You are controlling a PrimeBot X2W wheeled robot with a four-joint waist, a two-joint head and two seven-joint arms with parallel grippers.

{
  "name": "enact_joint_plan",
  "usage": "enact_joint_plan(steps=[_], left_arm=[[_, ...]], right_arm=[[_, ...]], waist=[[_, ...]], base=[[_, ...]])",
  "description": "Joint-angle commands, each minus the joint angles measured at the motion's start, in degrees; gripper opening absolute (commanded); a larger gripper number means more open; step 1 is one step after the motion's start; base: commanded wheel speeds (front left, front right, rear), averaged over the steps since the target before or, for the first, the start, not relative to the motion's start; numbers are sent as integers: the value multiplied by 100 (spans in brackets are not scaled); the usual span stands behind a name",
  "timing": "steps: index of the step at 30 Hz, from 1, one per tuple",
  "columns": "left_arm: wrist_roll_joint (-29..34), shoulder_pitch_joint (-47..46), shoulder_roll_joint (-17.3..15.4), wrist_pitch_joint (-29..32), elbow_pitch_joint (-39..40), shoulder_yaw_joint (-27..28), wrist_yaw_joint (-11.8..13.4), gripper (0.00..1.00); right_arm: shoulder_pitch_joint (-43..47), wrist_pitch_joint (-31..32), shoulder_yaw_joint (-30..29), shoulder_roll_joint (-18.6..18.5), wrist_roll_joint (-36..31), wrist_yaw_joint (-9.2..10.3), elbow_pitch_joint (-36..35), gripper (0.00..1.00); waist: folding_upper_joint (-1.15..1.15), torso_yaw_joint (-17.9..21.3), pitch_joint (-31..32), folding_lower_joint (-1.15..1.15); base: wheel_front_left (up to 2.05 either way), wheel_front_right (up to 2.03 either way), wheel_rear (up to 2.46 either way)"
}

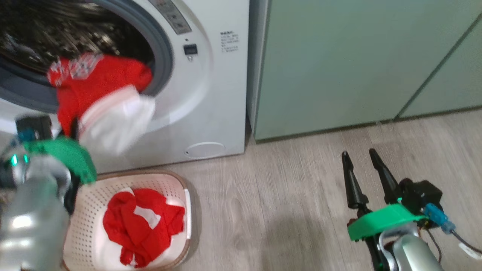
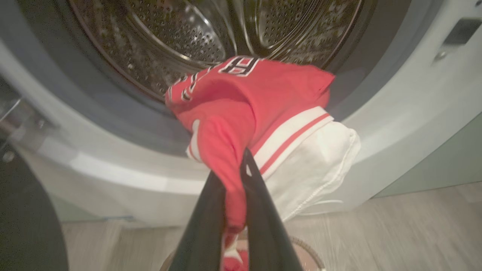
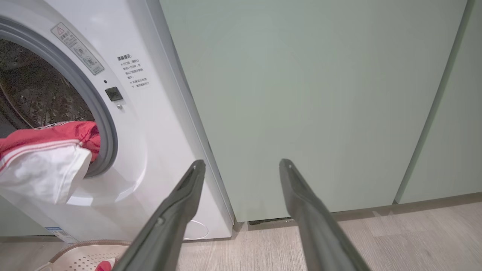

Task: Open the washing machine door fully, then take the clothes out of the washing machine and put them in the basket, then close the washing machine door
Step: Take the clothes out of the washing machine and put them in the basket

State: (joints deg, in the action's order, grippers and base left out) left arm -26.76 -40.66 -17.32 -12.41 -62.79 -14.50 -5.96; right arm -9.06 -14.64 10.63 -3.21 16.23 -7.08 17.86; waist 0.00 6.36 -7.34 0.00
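Left gripper pinches a red-and-white garment hanging out of the washer mouth. The basket sits on the floor below (second garment inside). Right gripper: spread, empty, well apart.

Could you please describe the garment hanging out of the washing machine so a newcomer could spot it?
Find the big white washing machine beside the pale green cabinets. Out of its round opening hangs a red garment, pinched by the left pincer. Unlike the other red garment lying in the basket below, it trails a large white panel with a red stripe.
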Motion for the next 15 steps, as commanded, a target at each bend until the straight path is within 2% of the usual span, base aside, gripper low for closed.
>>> enact_joint_plan(steps=[1, 5, 15], left_arm=[[-3, 113, -325, 35, 171, 117, 42, 0], [-8, 817, -344, 223, 421, 40, 131, 0], [-96, 1896, -123, 991, 849, -258, 81, 0]], right_arm=[[31, -36, 130, -46, 47, -41, -143, 100], [130, -36, 168, -75, 74, -41, -147, 100], [15, -36, 282, -131, 92, -41, -189, 100]], waist=[[0, -147, 265, 0], [0, -220, 416, 0], [0, -305, 236, 0]], base=[[0, 0, 0], [0, 0, 0], [0, 0, 0]])
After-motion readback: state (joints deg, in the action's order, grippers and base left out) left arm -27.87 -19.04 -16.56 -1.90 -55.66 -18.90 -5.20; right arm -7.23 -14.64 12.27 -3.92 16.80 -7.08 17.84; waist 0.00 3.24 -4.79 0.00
